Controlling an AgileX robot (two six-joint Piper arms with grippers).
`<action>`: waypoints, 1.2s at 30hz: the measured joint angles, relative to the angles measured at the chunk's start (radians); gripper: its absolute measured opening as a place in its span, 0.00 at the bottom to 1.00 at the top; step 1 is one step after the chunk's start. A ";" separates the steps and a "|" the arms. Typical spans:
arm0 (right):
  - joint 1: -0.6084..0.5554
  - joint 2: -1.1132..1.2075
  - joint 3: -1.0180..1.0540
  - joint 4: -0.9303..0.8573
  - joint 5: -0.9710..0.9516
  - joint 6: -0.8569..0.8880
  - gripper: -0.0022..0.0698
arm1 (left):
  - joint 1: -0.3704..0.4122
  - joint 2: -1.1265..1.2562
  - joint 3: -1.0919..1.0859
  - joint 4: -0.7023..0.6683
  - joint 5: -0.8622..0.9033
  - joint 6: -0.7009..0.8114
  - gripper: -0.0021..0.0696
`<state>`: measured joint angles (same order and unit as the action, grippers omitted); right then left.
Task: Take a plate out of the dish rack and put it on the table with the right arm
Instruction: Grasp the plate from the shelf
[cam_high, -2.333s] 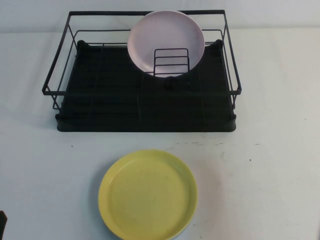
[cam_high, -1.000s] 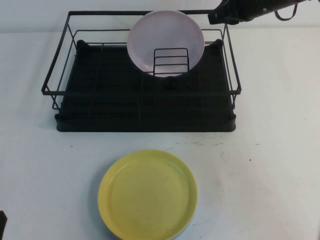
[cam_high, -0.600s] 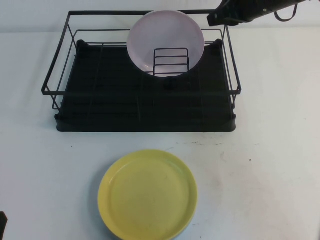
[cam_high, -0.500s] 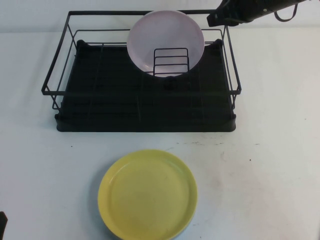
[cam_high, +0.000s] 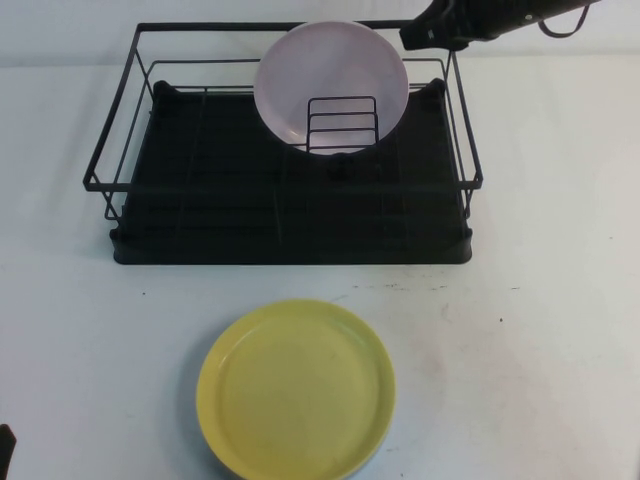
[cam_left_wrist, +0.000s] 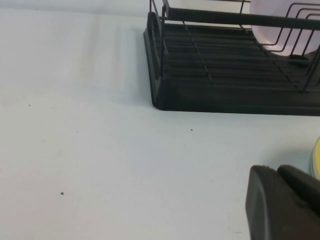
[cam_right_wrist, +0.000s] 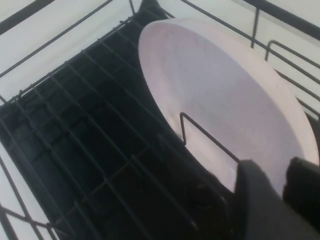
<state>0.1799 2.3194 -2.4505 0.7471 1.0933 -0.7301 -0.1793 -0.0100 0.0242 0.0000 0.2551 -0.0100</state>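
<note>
Right gripper (cam_right_wrist: 280, 195): near the rack's far right corner in the high view, at the plate's upper right edge; tip visible, upper part cut off by the frame top there. Two dark fingers (cam_right_wrist: 255, 200) stand a narrow gap apart in the wrist view, just beside the plate's rim; holding nothing; contact with the plate impossible to tell.

Right arm (cam_high: 500, 15): black, reaching in from the top right; mostly out of frame, only a short stretch and a cable loop visible.

Plate (cam_high: 330, 85): pale pink-lilac, standing on edge and leaning back in the wire holder at the rack's far side; lower part crossed by holder wires; bottom edge hidden behind them.

Holder (cam_high: 342, 122): small black wire section in front of the plate.

Rack (cam_high: 290, 215): black wire frame over a black tray base, on the table's far half; dark base swallows detail of the floor wires.

Yellow plate (cam_high: 295, 388): flat on the table, near side, well apart from the rack; lowest edge close to the frame bottom.

Table (cam_high: 540, 350): white, a few dark specks.

Left gripper (cam_left_wrist: 282, 202): low over the table at the near left, only a dark corner in the high view; black fingers partly cut off in the wrist view, pressed together with only a seam between them.
</note>
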 joint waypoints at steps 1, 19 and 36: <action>0.000 0.000 0.000 0.013 0.002 -0.032 0.22 | 0.000 0.000 0.000 0.000 0.000 0.000 0.02; 0.000 0.083 -0.002 0.128 -0.113 -0.419 0.53 | 0.000 0.000 0.000 0.000 0.000 0.000 0.02; 0.019 0.159 -0.002 0.147 -0.261 -0.436 0.53 | 0.000 0.000 0.000 0.000 0.000 0.000 0.02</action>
<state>0.1984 2.4787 -2.4525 0.8938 0.8320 -1.1660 -0.1793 -0.0100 0.0242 0.0000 0.2551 -0.0100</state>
